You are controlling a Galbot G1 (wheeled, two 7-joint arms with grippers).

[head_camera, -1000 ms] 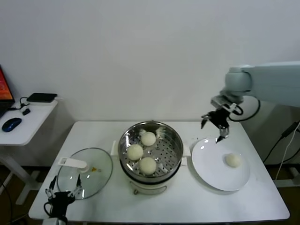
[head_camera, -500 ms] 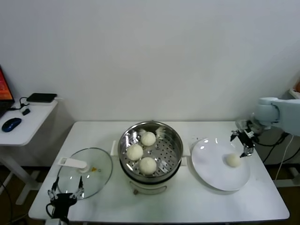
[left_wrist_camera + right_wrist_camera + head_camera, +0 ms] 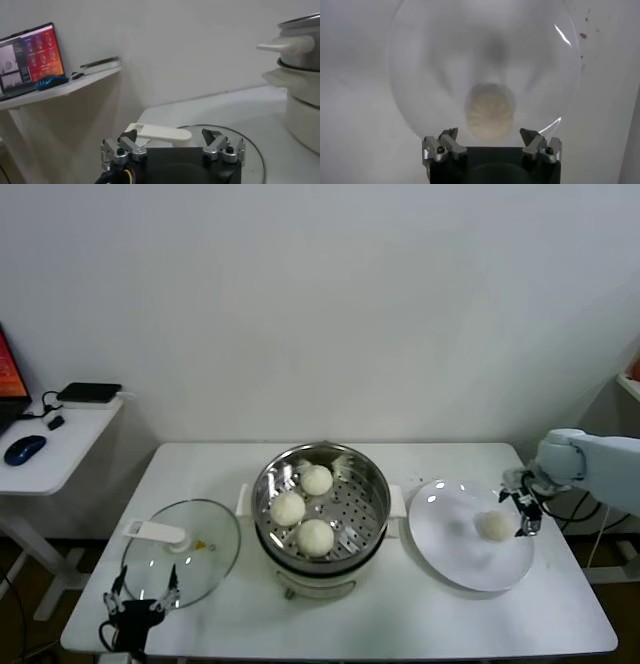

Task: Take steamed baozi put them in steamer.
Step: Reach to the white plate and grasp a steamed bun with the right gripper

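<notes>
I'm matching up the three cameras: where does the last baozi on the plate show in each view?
Head view: baozi at right, on the white plate, beside the right pincer.
Left wrist view: not in it.
Right wrist view: baozi centre, just ahead of the open pincer.
Shared landmark: the plate.

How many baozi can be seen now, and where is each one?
4. Three baozi lie in the steamer. One is on the plate, beside the open right gripper.

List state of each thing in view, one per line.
steamer: uncovered, holds three baozi
glass lid: off, flat on table
last baozi: on the plate
plate: holds one baozi
right gripper: open, beside last baozi
left gripper: open, idle by lid
</notes>
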